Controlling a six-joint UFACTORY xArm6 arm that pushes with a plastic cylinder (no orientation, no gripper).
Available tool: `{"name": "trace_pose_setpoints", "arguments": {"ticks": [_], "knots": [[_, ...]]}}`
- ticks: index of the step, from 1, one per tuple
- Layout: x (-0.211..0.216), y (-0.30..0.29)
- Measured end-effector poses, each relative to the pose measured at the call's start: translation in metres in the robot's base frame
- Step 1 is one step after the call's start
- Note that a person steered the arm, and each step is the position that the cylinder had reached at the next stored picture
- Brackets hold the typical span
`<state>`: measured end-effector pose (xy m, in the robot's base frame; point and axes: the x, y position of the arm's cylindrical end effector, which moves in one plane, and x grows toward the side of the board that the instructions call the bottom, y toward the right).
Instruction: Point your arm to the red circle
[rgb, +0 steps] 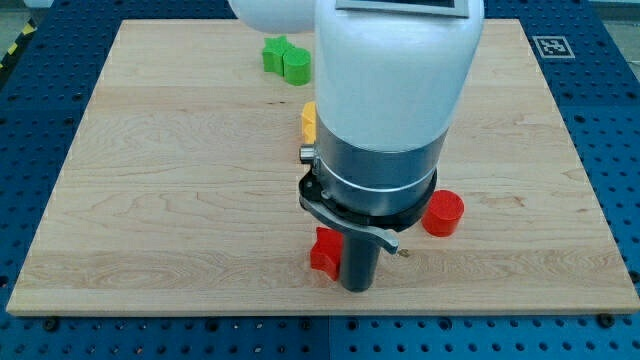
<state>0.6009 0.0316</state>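
The red circle (442, 213) is a short red cylinder on the wooden board (150, 180), right of centre near the view's bottom. My arm's white and grey body fills the middle of the view. The dark rod comes down just left of the red circle, and my tip (357, 287) rests on the board about a block's width to the circle's lower left. Another red block (325, 251) of unclear shape sits right against the rod's left side, partly hidden.
A green block (285, 58) lies near the view's top, left of the arm. A yellow block (309, 122) peeks out from behind the arm's left edge. A fiducial marker (551, 46) is stuck at the board's top right corner.
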Motion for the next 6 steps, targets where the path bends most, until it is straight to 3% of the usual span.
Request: {"name": "trace_pose_setpoints", "arguments": {"ticks": [3, 4, 6], "knots": [[-0.015, 0.143], [-0.058, 0.144], [-0.074, 0.141]]}}
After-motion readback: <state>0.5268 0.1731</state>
